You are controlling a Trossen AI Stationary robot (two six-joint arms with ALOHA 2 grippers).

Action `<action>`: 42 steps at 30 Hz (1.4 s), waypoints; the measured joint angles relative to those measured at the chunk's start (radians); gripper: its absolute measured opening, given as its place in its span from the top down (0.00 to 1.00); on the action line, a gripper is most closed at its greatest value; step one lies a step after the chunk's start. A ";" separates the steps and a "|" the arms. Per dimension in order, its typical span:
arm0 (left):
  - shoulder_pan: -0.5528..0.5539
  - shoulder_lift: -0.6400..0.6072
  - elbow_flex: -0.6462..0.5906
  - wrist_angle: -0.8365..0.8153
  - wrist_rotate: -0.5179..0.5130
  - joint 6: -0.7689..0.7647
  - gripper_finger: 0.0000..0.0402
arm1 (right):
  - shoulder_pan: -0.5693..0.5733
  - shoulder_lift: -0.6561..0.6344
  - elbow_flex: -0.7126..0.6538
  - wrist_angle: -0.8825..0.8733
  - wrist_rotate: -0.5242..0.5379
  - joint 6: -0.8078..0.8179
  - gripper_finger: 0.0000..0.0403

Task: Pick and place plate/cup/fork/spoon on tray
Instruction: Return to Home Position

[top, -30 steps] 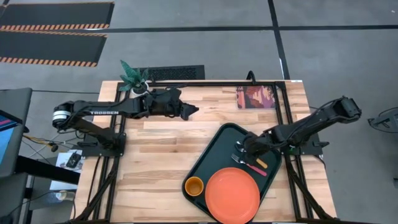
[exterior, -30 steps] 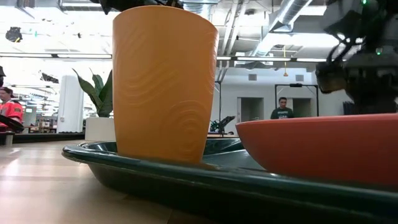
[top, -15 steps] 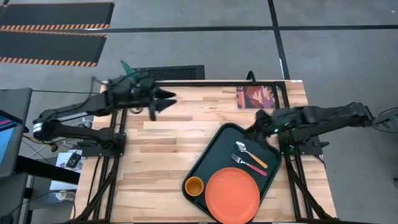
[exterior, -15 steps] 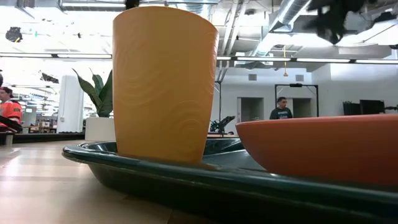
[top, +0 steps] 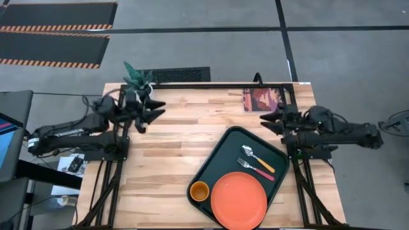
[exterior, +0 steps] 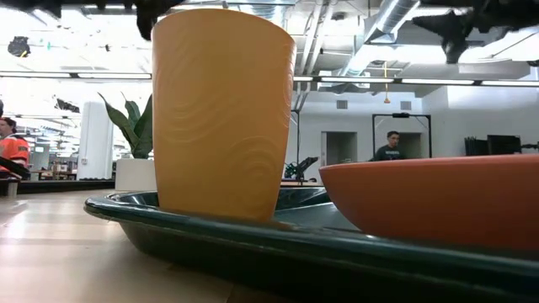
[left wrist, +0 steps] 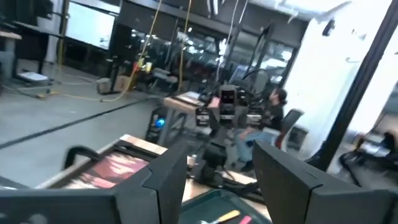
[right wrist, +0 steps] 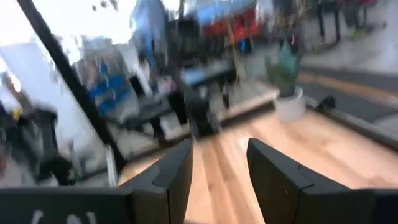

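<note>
The dark green tray (top: 225,150) lies on the table's near right part. On it rest the orange plate (top: 239,201), the small orange cup (top: 200,190) standing upright, the yellow-handled spoon (top: 257,158) and the pink-handled fork (top: 255,168). In the low view the cup (exterior: 223,114) and plate (exterior: 438,198) stand close up on the tray (exterior: 253,240). My left gripper (top: 156,110) is open and empty over the table's far left. My right gripper (top: 265,121) is open and empty just beyond the tray's far right corner. Both show open in their wrist views (left wrist: 217,180) (right wrist: 221,168).
A reddish-brown picture card (top: 262,100) lies at the table's far right. A white pot with a green plant (top: 137,80) stands at the far left corner, close to my left gripper. Bare wood lies between the two grippers and left of the tray.
My right gripper has risen from over the spoon and fork and drawn back toward the table's far right, off the tray. My left gripper has drawn back from the table's far middle toward the left edge. The things on the tray have kept still.
</note>
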 joint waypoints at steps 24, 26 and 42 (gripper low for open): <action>-0.227 -0.054 -0.574 0.524 -0.220 -0.078 0.58 | -0.027 -0.303 -0.435 0.269 0.057 0.049 0.56; -0.239 -0.056 -0.574 0.533 -0.195 -0.121 0.58 | -0.027 -0.303 -0.435 0.271 0.058 0.049 0.56; -0.270 -0.631 -0.576 0.040 -0.301 -0.021 0.58 | -0.027 -0.303 -0.436 0.214 0.056 0.073 0.56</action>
